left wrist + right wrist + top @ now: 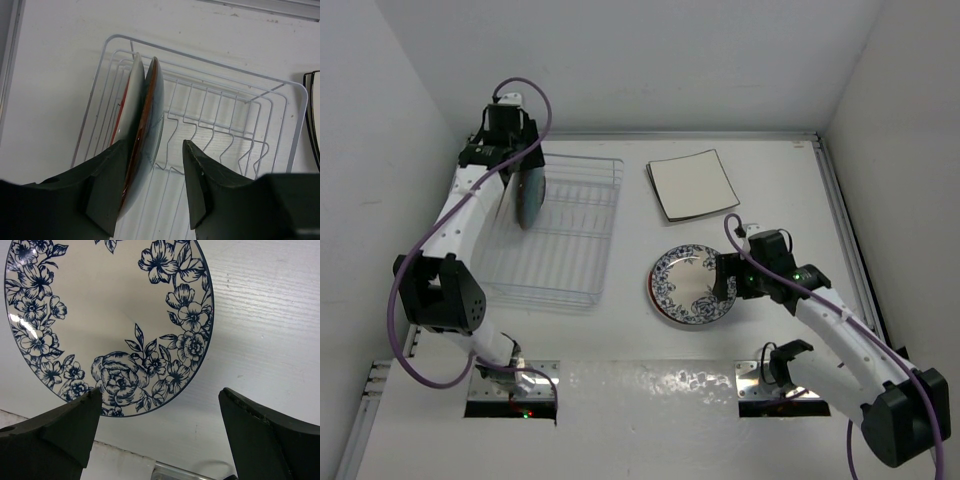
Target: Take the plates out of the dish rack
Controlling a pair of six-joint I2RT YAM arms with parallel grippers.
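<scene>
Plates: two are in the dish rack (570, 250), the rest are out on the surface (780, 200).

- The rack sits left of centre in the top view. Both plates stand on edge at its upper-left end, leaning together at their top rims (531, 195).
- Left wrist view: one racked plate (132, 95) is pale with a red edge, and the one next to it (150, 115) is greyish with a red-brown rim. Every other slot in the rack's (240, 125) white wire dividers is unfilled.
- Left gripper (525, 172) is down over that pair. Its jaws (153, 143) are partly closed around the greyish plate. The frame-left finger (105, 190) is against it, and there's a visible gap to the frame-right finger (200, 190). Can't tell if it's actually clamped, or whether the pale plate is inside the jaws too.
- Square cream plates with dark edges (692, 185) lie flat upper centre in the top view, well apart from the rack. Their edge shows at the far right of the left wrist view (312, 115).
- Round blue-patterned plate (690, 280) lies flat at frame centre on top of a red plate (651, 292). Only a sliver of red rim shows at its left.
- Right gripper (726, 283) is at the right rim of that stack. Its jaws (160, 392) are wide apart, hold nothing, and frame the edge of the blue floral plate (110, 315).
</scene>
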